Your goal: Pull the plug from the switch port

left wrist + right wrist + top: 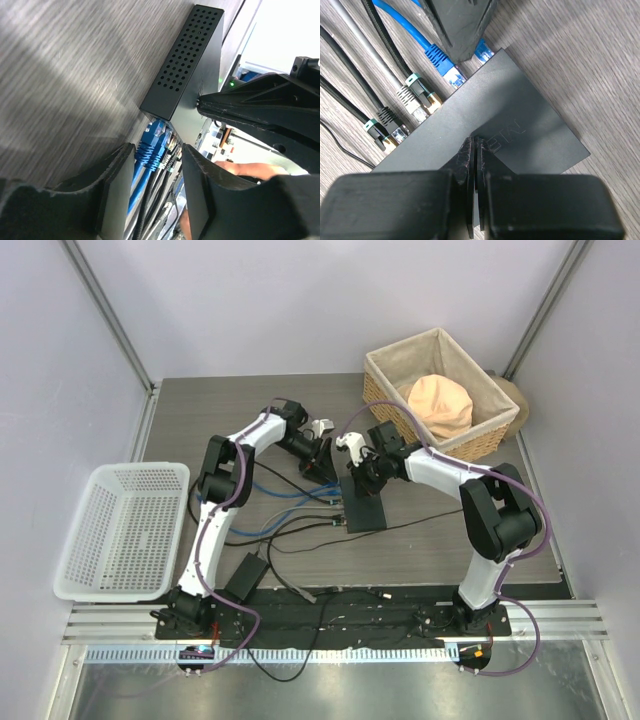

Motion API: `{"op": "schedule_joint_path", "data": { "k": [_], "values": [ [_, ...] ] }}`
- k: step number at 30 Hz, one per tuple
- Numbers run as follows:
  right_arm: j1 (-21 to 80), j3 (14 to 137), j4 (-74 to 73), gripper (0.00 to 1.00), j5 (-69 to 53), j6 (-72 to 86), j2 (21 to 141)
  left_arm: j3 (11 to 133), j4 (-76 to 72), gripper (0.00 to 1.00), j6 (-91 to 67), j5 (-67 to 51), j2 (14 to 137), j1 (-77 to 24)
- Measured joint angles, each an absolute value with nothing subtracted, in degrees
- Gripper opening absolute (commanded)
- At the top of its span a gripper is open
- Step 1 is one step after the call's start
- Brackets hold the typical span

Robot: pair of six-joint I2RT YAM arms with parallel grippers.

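Tabletop (200, 420): black cables (382, 116) crowd the blue plug (440, 59).

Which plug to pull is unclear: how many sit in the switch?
6 along the switch edge: end blue plug, partly hidden; next blue plug; black-and-green plug; grey plug; black plug; another black-and-green plug. More may be hidden.

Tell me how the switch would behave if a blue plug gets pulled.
The switch looks like a flat, rigid box, so it should not flex or tip. On the smooth tabletop it would probably slide with a blue plug unless pinned; the shut right tool presses on its top. Its vented side hints at a light, hollow case.
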State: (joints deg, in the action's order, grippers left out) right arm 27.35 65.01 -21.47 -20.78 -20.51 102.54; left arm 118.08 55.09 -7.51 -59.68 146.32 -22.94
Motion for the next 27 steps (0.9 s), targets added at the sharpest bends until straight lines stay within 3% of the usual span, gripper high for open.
{"op": "schedule_joint_path", "data": {
  "k": [7, 19, 27],
  "values": [
    [27.16, 64.66, -21.56, 0.02, -20.43, -20.69, 102.21, 117.84, 53.30, 0.42, -8.80, -60.55, 146.91, -22.90],
    [27.16, 64.62, -21.56, 0.01, -20.27, -21.12, 102.13, 114.74, 50.19, 0.59, -9.82, -51.62, 141.53, -23.59],
    [27.16, 64.60, -21.56, 0.01, -20.23, -21.30, 102.08, 113.36, 42.59, 0.56, -9.63, -49.19, 139.85, -23.35]
  ]
}}
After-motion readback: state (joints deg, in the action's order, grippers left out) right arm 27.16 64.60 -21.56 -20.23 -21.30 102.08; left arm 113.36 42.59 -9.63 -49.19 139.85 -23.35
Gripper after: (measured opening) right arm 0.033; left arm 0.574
